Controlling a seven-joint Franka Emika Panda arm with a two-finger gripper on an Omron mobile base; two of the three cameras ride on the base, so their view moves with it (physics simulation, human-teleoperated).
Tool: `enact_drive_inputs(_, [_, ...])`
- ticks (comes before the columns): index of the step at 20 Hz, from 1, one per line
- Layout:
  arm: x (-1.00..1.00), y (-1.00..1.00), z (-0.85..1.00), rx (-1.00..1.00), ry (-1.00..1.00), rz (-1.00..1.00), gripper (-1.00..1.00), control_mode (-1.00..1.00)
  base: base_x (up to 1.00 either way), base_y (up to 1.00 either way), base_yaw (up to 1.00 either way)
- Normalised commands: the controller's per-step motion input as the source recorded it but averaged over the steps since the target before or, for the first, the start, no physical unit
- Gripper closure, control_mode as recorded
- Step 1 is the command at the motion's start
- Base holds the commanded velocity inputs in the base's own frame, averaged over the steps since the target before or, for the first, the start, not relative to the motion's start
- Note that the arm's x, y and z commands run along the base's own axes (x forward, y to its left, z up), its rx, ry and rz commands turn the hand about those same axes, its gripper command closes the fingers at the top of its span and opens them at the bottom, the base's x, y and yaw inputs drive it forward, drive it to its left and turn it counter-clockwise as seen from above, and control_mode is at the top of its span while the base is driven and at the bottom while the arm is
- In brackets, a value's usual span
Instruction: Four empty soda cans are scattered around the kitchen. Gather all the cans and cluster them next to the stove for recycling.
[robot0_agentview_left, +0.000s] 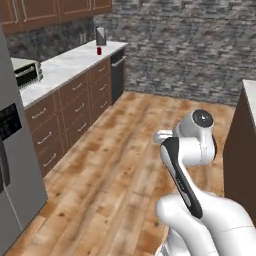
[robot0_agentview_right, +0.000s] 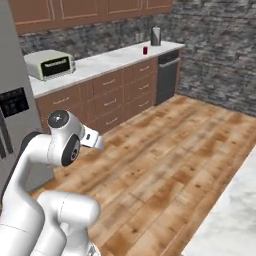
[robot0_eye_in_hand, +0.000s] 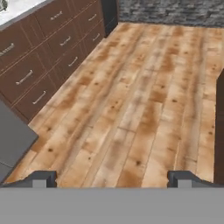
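Observation:
A dark red soda can (robot0_agentview_left: 99, 50) (robot0_agentview_right: 145, 50) stands upright on the far end of the marble counter (robot0_agentview_left: 65, 67) (robot0_agentview_right: 100, 62), well away from the arm. My gripper (robot0_eye_in_hand: 112, 180) is open, with nothing between its fingertips (robot0_eye_in_hand: 41, 179), and looks down at the wood plank floor (robot0_eye_in_hand: 131, 100) in the middle of the kitchen. The arm is folded close above the base. The stove is out of view.
A taller grey cylinder (robot0_agentview_left: 100, 36) (robot0_agentview_right: 156, 36) stands behind the can. A toaster oven (robot0_agentview_left: 25, 72) (robot0_agentview_right: 50, 64) sits on the counter near the grey fridge (robot0_agentview_left: 12, 165). Brown drawers (robot0_eye_in_hand: 39, 61) line the left; a dark island (robot0_agentview_left: 242, 135) with a marble top (robot0_agentview_right: 235, 215) stands on the right.

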Motion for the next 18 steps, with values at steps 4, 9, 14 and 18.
enact_drive_inputs(4, [0.00,0.00,0.00,0.00,0.00,0.00,-1.00,1.00,0.95,0.22,-0.50])
enact_drive_inputs(9, [0.00,0.00,0.00,0.00,0.00,0.00,-1.00,1.00,0.97,0.16,-0.48])
enact_drive_inputs(14, [0.00,0.00,0.00,0.00,0.00,0.00,-1.00,1.00,1.00,0.03,-0.33])
enact_drive_inputs(18, [0.00,0.00,0.00,0.00,0.00,0.00,-1.00,1.00,1.00,0.00,0.12])
